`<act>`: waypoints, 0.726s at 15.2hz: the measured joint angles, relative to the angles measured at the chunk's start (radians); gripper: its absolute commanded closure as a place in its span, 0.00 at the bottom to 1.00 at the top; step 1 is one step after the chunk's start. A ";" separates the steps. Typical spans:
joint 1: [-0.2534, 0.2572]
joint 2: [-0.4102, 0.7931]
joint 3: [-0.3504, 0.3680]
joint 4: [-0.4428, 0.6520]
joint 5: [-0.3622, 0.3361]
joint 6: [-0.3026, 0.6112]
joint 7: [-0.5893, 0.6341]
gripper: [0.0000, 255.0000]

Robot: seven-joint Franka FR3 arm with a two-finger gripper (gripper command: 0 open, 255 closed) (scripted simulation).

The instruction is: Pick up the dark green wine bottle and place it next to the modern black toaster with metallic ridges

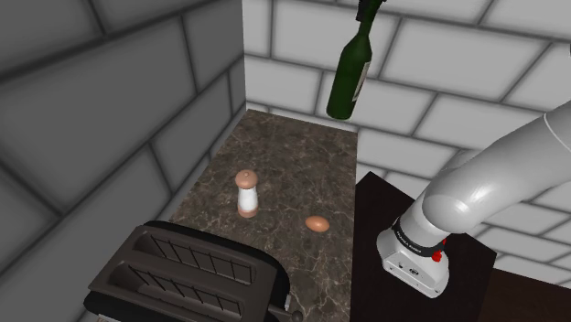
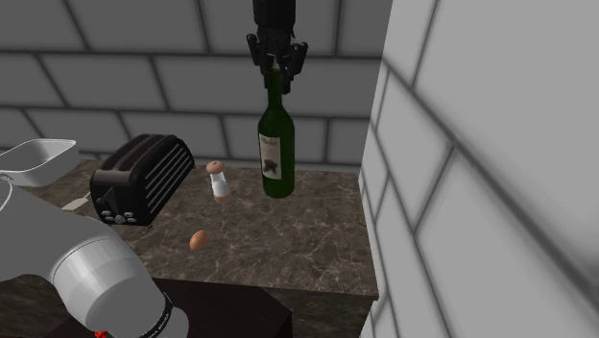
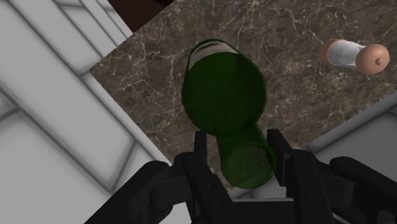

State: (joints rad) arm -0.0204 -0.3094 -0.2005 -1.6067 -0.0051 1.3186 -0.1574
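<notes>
Now | green wine bottle (image 2: 276, 144) hangs by its neck beneath the jaws, well above the counter (image 2: 288, 230) | gripper (image 2: 276, 65) clamps that neck | carry steadily to the black toaster (image 2: 144, 178), far below the jaws; lower gently, avoiding shaker (image 2: 220, 182) and egg (image 2: 199, 239).

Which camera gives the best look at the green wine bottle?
The second exterior view: the whole bottle, label included, hangs from the claw by its neck. The shoulder view cuts off its top; the wrist view looks down its length, foreshortened.
</notes>
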 measured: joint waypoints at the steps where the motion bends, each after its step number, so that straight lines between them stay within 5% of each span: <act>1: 0.000 0.010 -0.001 0.025 0.002 -0.016 -0.001 1.00; 11: 0.001 0.111 -0.016 0.283 0.020 -0.174 -0.012 1.00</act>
State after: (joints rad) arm -0.0195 -0.1986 -0.2161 -1.3239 0.0149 1.1441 -0.1696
